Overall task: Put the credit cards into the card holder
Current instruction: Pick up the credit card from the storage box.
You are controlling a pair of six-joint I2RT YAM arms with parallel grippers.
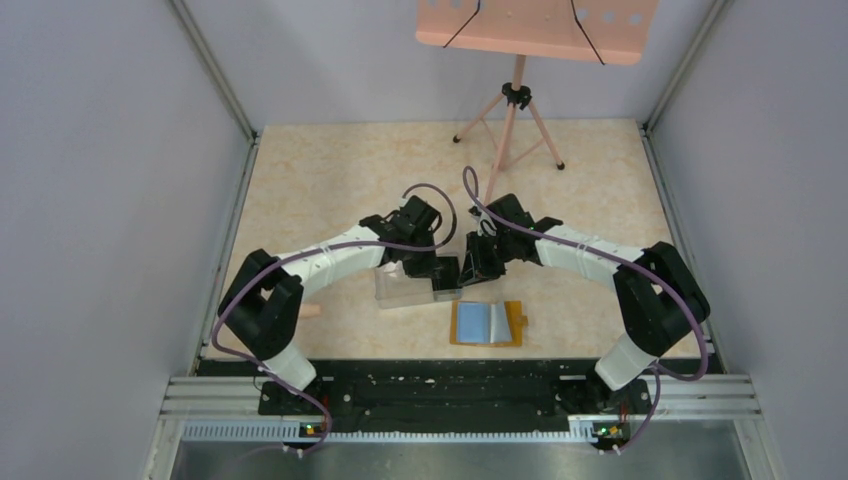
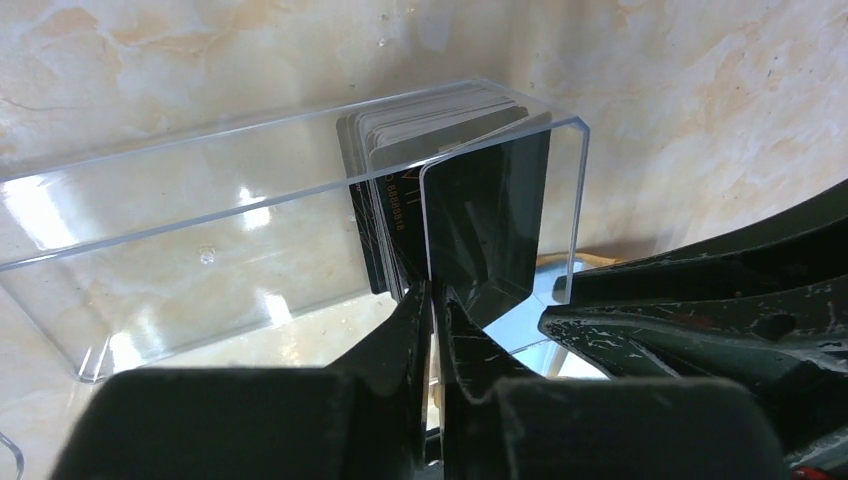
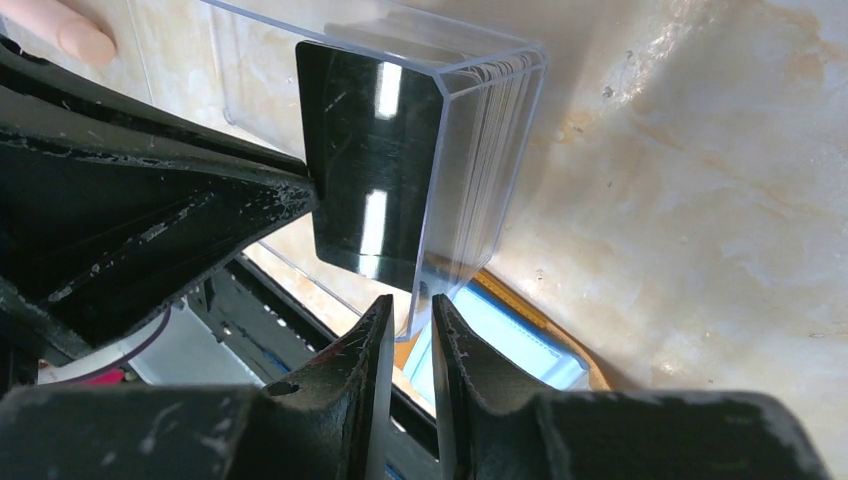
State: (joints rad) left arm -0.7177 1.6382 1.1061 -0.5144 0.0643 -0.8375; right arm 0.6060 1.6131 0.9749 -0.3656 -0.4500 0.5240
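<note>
Since the left gripper (image 2: pixel 432 300) is pinched shut on just the lower edge of one black credit card (image 2: pixel 490 220), partway out of the clear plastic box (image 2: pixel 200 200), the card could twist loose or drag its neighbours along. The right gripper (image 3: pixel 412 320) looks nipped on the box's end wall, I think; if that slips, the box tips. One box, one open card holder (image 3: pixel 510 335) just past the right fingertips, one gripped card, and a stack of cards (image 2: pixel 440 110) I can't count.
</note>
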